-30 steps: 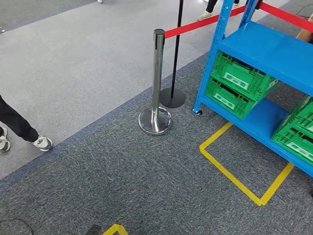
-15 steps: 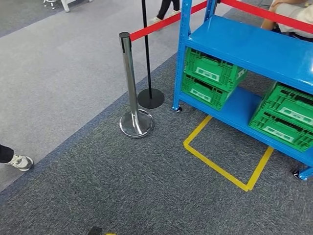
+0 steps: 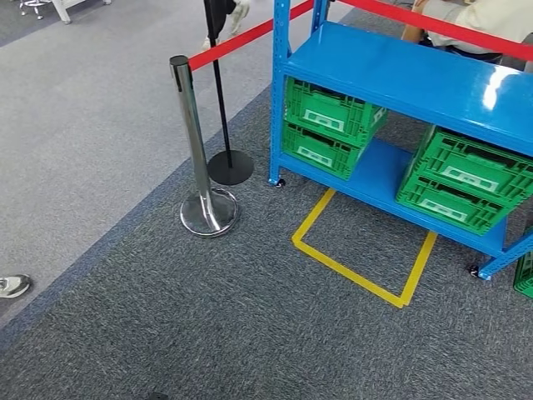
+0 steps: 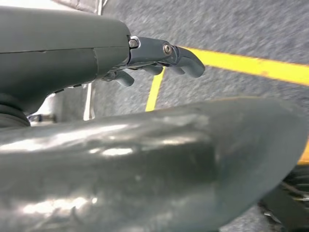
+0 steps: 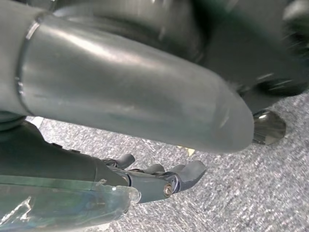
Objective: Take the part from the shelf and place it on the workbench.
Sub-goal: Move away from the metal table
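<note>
Both robot hands, left robot hand [image 4: 160, 60] and right robot hand [image 5: 160, 179], apparently hang loosely curled, empty; square up inside the yellow floor marking [image 3: 352, 271] before the shelf [image 3: 402, 79].

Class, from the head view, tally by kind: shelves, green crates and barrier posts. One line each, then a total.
Shelf: 1
Green crates: 5, one cut off at the edge
Posts: 2
Total: 8

left hand [image 4: 160, 60]: empty, fingers loosely curled; right hand [image 5: 160, 179]: empty, fingers loosely curled
</note>
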You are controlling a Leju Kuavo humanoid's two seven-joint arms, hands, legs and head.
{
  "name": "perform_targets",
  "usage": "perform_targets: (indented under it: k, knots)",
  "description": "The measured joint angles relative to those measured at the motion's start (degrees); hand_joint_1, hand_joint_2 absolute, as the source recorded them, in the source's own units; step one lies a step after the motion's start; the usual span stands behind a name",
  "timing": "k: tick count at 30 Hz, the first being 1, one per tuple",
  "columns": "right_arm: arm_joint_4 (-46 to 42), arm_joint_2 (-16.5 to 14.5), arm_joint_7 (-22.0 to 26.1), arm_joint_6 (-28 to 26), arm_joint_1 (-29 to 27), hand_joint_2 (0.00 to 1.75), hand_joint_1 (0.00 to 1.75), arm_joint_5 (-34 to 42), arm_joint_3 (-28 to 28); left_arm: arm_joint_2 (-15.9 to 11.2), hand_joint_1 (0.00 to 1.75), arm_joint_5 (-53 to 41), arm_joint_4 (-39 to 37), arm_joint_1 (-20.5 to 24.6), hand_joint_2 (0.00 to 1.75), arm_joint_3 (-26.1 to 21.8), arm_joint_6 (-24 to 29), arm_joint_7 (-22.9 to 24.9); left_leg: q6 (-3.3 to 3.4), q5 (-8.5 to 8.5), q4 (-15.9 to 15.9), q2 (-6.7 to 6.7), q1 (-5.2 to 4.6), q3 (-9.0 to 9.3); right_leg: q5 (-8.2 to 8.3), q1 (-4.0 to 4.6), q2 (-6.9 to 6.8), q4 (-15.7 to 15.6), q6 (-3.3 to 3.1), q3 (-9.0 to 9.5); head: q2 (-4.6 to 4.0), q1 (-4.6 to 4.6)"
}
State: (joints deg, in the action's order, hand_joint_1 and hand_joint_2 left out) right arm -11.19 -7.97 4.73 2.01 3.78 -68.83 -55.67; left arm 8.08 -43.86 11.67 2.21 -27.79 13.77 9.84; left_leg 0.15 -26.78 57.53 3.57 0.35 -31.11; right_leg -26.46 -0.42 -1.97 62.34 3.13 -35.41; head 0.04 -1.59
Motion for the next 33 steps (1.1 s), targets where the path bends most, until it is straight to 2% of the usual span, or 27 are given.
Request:
perform_targets:
  k: [1,2,4,6,7,9,10,11,12,13,14,15,17,19,20,21,22,23,24,25,26,27,28,30,31,32,33]
  knots:
    - [0.0,-0.1,0.0,0.0,0.2,0.0,0.0,0.0,0.0,0.0,0.0,0.0,0.0,0.1,0.0,-0.1,0.2,-0.8,-0.29,-0.14,0.0,0.33,-0.15,0.17,0.5,0.1,-0.49,-2.1,-0.26,1.2,0.0,0.05]
    - [0.0,-0.2,0.0,0.0,0.3,0.0,0.0,0.0,0.0,-0.1,0.0,-0.1,0.0,0.2,0.0,-0.1,0.3,-1.6,-0.6,-0.18,0.1,0.61,-0.28,0.27,0.46,0.25,-0.58,-2.8,-0.58,1.55,0.0,0.11]
    - [0.0,-0.3,0.1,0.1,0.3,0.0,0.0,0.0,0.0,-0.1,0.0,-0.3,0.0,0.5,0.0,-0.3,0.6,-3.0,-1.18,-0.24,0.0,1.15,-0.17,0.44,0.69,0.26,0.5,-2.8,-1.35,1.46,0.0,0.17]
    - [0.0,-0.4,0.5,0.2,0.4,0.0,0.0,0.0,0.0,-0.2,0.0,-0.5,0.0,0.8,0.0,-0.5,0.8,-3.5,-1.8,-1.65,1.7,0.03,0.04,-0.13,0.95,0.09,1.44,-3.1,-2.1,1.53,0.0,0.31]
    - [0.0,-0.6,0.7,0.2,0.5,0.0,0.0,0.0,0.0,-0.3,0.0,-0.5,0.0,0.8,0.0,-0.6,0.8,-3.6,-2.04,-3.19,4.2,-1.01,0.11,-1.23,1.06,-0.05,1.95,-3.2,-2.41,1.58,0.0,0.43]
    - [0.0,-0.9,0.8,0.2,0.7,0.0,0.0,0.0,0.0,-0.4,0.0,-0.5,0.0,0.8,0.0,-0.8,0.6,-3.6,-2.23,-6.74,11.8,-2.68,0.11,-4.92,1.1,-0.05,3.02,-3.2,-2.74,1.47,0.0,0.59]
    - [0.0,-1.1,0.8,0.3,0.7,0.0,0.0,-0.1,0.0,-0.5,0.0,-0.4,0.0,0.7,0.0,-0.8,0.4,-3.6,-2.21,-7.66,14.9,-2.96,0.11,-6.55,1.11,-0.03,3.65,-3.2,-2.8,1.44,0.0,0.59]
    - [0.0,-1.2,0.8,0.3,0.7,0.0,0.0,-0.1,0.0,-0.6,0.0,-0.4,0.0,0.6,0.0,-0.9,0.3,-3.6,-2.14,-7.5,16.2,-3.11,0.1,-7.42,1.13,-0.02,4.29,-3.2,-2.81,1.43,0.0,0.59]
    - [0.0,-1.3,0.8,0.3,0.6,0.0,0.0,-0.1,0.0,-0.7,0.0,-0.4,0.0,0.5,0.0,-0.9,0.2,-3.6,-2.01,-6.2,15.3,-3.27,0.09,-7.25,1.18,-0.01,4.97,-3.2,-2.78,1.43,0.0,0.59]
    - [0.0,-1.4,0.8,0.3,0.6,0.0,0.0,-0.1,0.0,-0.9,0.0,-0.5,0.0,0.5,0.0,-0.9,0.0,-3.7,-1.84,-4.1,12.4,-3.57,0.1,-6.01,1.24,-0.04,5.65,-3.2,-2.7,1.45,0.0,0.58]
    - [0.0,-1.5,0.7,0.3,0.6,0.0,0.0,-0.1,0.0,-1.0,0.0,-0.5,0.0,0.5,0.0,-0.9,0.0,-3.7,-1.68,-1.91,8.4,-4.43,0.16,-4.17,1.31,-0.08,6.26,-3.2,-2.56,1.45,0.0,0.61]
    - [0.0,-1.6,0.7,0.3,0.7,0.0,0.0,-0.1,0.0,-1.1,0.0,-0.5,0.0,0.6,0.0,-1.0,-0.1,-3.7,-1.56,-0.44,4.5,-5.42,0.26,-2.39,1.35,0.01,6.86,-3.1,-2.34,1.34,0.0,0.64]
    - [0.0,-1.7,0.8,0.4,0.8,0.0,0.0,-0.1,0.0,-1.2,0.0,-0.6,0.0,0.7,0.0,-1.0,-0.1,-3.7,-1.4,0.51,0.3,-6.81,0.33,-0.54,1.54,0.04,7.83,-3.1,-1.71,1.05,0.0,0.67]
    - [0.0,-1.8,0.9,0.4,0.7,0.0,0.0,0.0,0.0,-1.2,0.0,-0.7,0.0,0.8,0.0,-1.2,0.0,-3.7,-0.99,0.54,-0.2,-6.26,0.25,-0.46,1.82,-0.08,8.51,-3.4,-0.95,0.65,0.0,0.66]
    - [0.0,-1.8,1.0,0.4,0.6,0.0,0.0,0.0,0.0,-1.3,0.0,-0.9,0.0,0.8,0.0,-1.3,0.2,-3.8,-0.65,0.69,-0.3,-5.79,0.27,-0.44,1.66,-0.1,7.96,-3.3,-0.64,0.38,0.0,0.6]
    - [0.0,-1.8,1.1,0.4,0.5,0.0,0.0,0.1,0.0,-1.3,0.0,-1.1,0.0,0.8,0.0,-1.4,0.4,-4.2,-0.28,0.82,-0.5,-5.3,0.31,-0.4,0.92,-0.07,6.81,-2.3,-0.38,-0.23,0.0,0.39]
    - [0.0,-1.8,1.1,0.4,0.5,0.0,0.0,0.1,0.0,-1.3,0.0,-1.4,0.0,0.8,0.0,-1.4,0.7,-4.6,0.03,0.9,-0.6,-4.71,0.36,-0.36,-0.52,-0.03,5.34,-0.1,-0.16,-1.36,0.0,0.2]
    - [0.0,-1.8,1.1,0.3,0.6,0.0,0.0,0.2,0.0,-1.4,0.0,-1.5,0.0,0.7,0.0,-1.4,1.0,-5.2,0.22,0.88,-0.6,-4.12,0.27,-0.36,-2.51,-0.01,3.82,3.4,0.04,-3.0,0.0,-0.01]
    - [0.0,-1.8,1.1,0.3,0.7,0.0,0.0,0.3,0.0,-1.4,0.0,-1.7,0.0,0.6,0.0,-1.4,1.3,-5.7,0.38,0.82,-0.6,-3.45,0.19,-0.36,-4.55,-0.03,2.99,7.5,0.23,-4.95,0.0,-0.12]
    - [0.0,-1.8,1.0,0.3,0.8,0.0,0.0,0.3,0.0,-1.4,0.0,-1.8,0.0,0.5,0.0,-1.5,1.4,-6.1,0.43,0.77,-0.6,-2.74,0.12,-0.34,-5.96,-0.05,2.62,11.1,0.36,-6.63,0.0,-0.1]
    - [0.0,-1.8,1.0,0.2,0.8,0.0,0.0,0.4,0.0,-1.4,0.0,-1.8,0.0,0.5,0.0,-1.5,1.5,-6.3,0.46,0.71,-0.6,-2.08,0.08,-0.29,-6.32,-0.06,2.48,13.0,0.44,-7.47,0.0,-0.1]
    - [0.0,-1.8,0.9,0.2,0.7,0.0,0.0,0.4,0.0,-1.4,0.0,-1.9,0.0,0.5,0.0,-1.5,1.5,-6.5,0.44,0.63,-0.6,-1.52,0.07,-0.2,-5.55,-0.07,2.38,12.6,0.46,-7.1,0.0,-0.1]
    - [0.0,-1.8,0.8,0.2,0.6,0.0,0.0,0.4,0.0,-1.4,0.0,-2.0,0.0,0.6,0.0,-1.5,1.5,-6.6,0.36,0.52,-0.6,-0.98,0.07,-0.04,-3.84,-0.07,2.07,9.8,0.41,-5.48,0.0,-0.11]
    - [0.0,-1.9,0.8,0.3,0.7,0.0,0.0,0.4,0.0,-1.4,0.0,-2.1,0.0,0.6,0.0,-1.5,1.5,-6.8,-0.03,0.14,-0.5,-0.05,-0.09,0.43,-0.48,0.07,0.13,1.6,0.07,-0.83,0.0,-0.12]
    - [0.0,-1.9,0.8,0.3,0.8,0.0,0.0,0.4,0.0,-1.4,0.0,-2.2,0.0,0.7,0.0,-1.5,1.5,-6.9,-0.3,-0.05,-0.5,0.36,-0.23,0.65,0.42,0.17,-0.7,-1.4,-0.27,0.91,0.0,-0.05]
    - [0.0,-1.9,0.8,0.3,0.9,0.0,0.0,0.4,0.0,-1.4,0.0,-2.2,0.0,0.7,0.0,-1.5,1.5,-6.9,-0.6,-0.16,-0.5,0.74,-0.37,0.81,0.7,0.29,-1.19,-2.8,-0.61,1.73,0.0,0.01]
    - [0.0,-1.9,0.8,0.4,0.9,0.0,0.0,0.4,0.0,-1.4,0.0,-2.3,0.0,0.7,0.0,-1.5,1.4,-6.9,-0.89,-0.21,-0.5,1.13,-0.46,0.91,0.62,0.42,-1.02,-3.1,-0.98,1.82,0.0,0.07]
